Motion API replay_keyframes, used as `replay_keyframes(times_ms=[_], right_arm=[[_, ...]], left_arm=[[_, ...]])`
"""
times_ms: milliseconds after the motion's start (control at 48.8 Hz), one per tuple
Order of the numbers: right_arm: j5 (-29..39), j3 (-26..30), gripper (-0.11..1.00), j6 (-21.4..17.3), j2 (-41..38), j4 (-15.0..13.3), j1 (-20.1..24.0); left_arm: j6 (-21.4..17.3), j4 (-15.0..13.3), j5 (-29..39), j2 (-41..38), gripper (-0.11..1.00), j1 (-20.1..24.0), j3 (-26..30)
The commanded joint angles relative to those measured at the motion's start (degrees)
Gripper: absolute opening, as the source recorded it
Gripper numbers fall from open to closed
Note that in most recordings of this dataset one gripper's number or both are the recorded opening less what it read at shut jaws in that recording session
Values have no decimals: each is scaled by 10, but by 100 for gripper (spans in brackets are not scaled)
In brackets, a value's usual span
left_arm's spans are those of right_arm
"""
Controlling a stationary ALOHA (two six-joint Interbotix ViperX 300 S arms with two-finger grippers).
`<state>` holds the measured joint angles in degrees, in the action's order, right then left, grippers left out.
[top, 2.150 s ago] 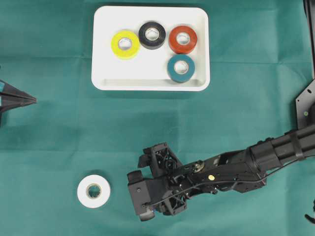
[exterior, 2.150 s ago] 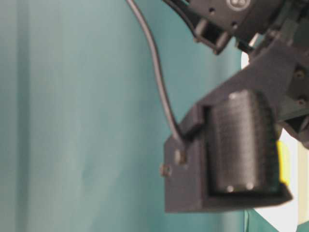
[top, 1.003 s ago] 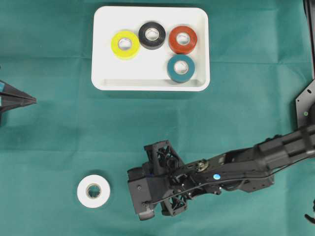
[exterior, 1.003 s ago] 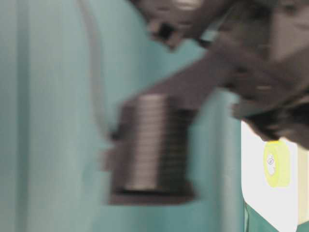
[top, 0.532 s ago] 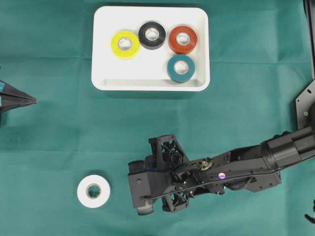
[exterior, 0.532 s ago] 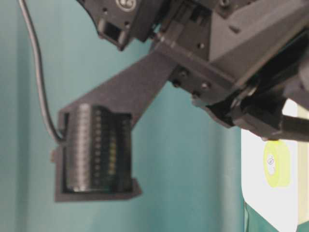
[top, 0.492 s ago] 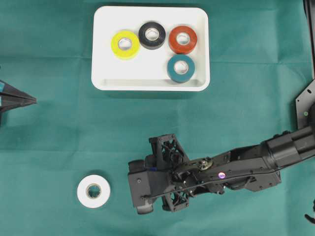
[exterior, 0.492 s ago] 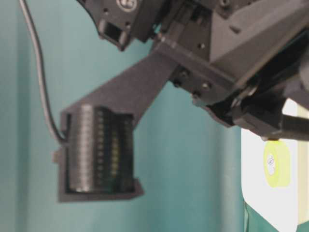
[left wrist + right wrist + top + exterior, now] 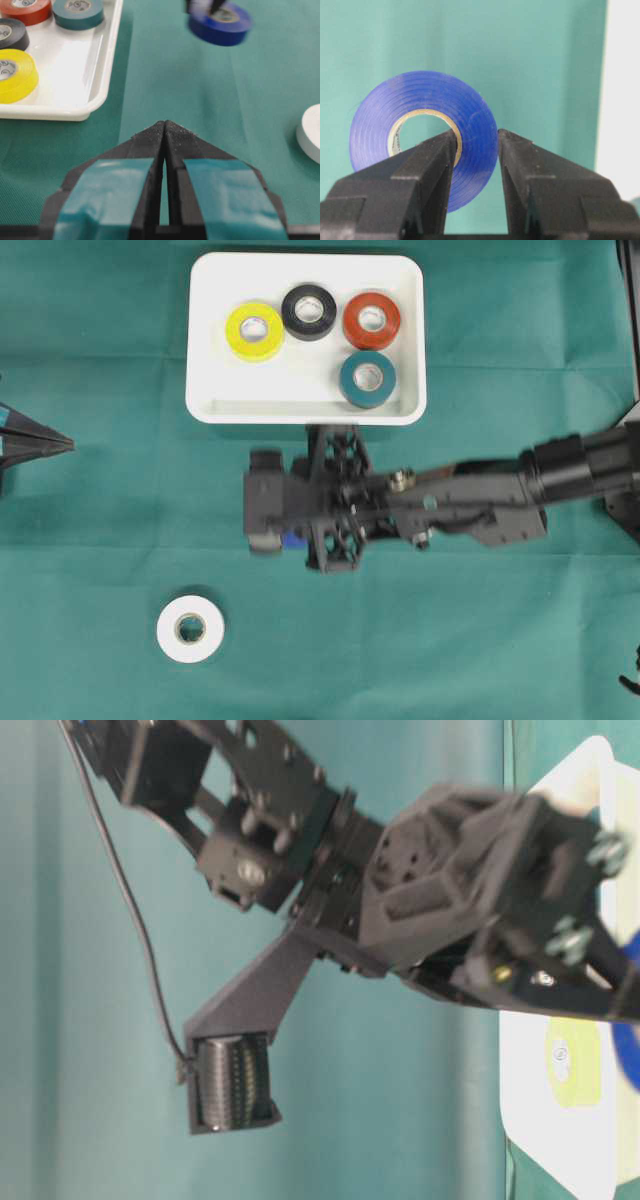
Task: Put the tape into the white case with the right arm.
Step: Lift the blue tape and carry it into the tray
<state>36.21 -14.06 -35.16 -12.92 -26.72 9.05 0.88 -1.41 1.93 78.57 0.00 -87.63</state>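
The right gripper [image 9: 475, 145] carries the blue tape [image 9: 422, 132] above the bench, near the white case [image 9: 305, 405]; jaws clamped on its wall. Next: carry it over the rim to bare floor beside the 4 rolls. Left gripper [image 9: 165, 131]: jaws together. A white tape [image 9: 190, 628] waits.

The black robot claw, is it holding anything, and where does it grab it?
Yes. The right gripper holds a blue tape roll by its ring wall: one finger inside the hole, the other outside.
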Motion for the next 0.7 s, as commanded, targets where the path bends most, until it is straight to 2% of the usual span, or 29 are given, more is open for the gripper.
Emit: replay_keyframes(times_ms=[0,676], right_arm=[[0,11,0,1,25,-3,-20],[-8,4,0,4,25,-4,-171]], left_arm=[[0,0,-4,-4,0,1,7],[0,0,-3,-4,0,1,7]])
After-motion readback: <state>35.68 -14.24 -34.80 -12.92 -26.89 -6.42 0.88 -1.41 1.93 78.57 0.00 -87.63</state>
